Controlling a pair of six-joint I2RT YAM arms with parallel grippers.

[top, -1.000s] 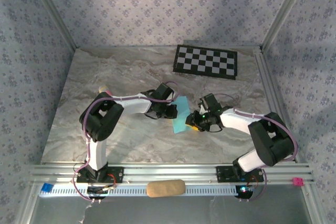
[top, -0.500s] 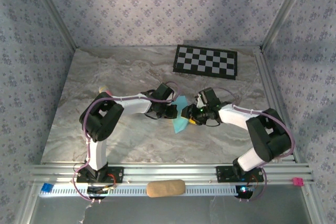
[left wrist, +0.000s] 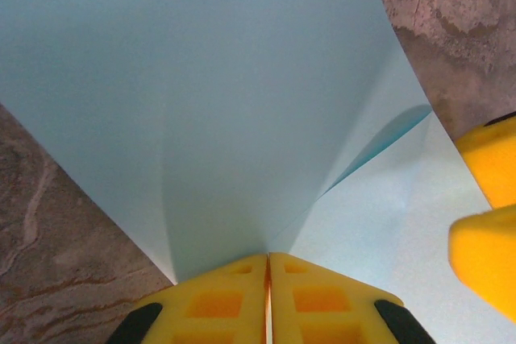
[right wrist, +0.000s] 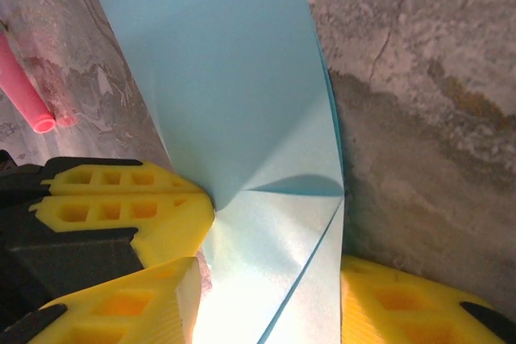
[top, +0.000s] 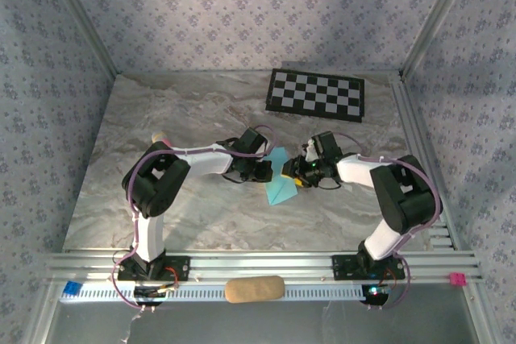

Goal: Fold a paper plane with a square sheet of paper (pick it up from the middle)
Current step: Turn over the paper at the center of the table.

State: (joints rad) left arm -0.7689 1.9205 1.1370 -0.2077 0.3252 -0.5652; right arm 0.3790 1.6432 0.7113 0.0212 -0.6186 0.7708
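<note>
Your left gripper [left wrist: 268,259] is holding the paper [left wrist: 201,78], jaws pressed fully together on a creased spot. From that pinch the sheet is fanning up and away in two curved flaps instead of lying flat. It is sitting mid-table between your two arms, with its pointed end trailing toward the near edge of the table [top: 161,110].

Over the last second your right arm has been moving toward the back of the table. Your right gripper [right wrist: 270,273] is now straddling the paper's edge just beside the left pads. Its jaws are standing partway apart, one finger on each side of the sheet, and are not clamping it. The paper itself is barely shifting.

That is putting you at the point of taking a second grip, so the next fold looks close. The work is still looking early: this is a loosely creased sheet, not a dart. When you are closing the right jaws, be watching that the thin paper is not buckling or slipping out of the left pinch.
</note>
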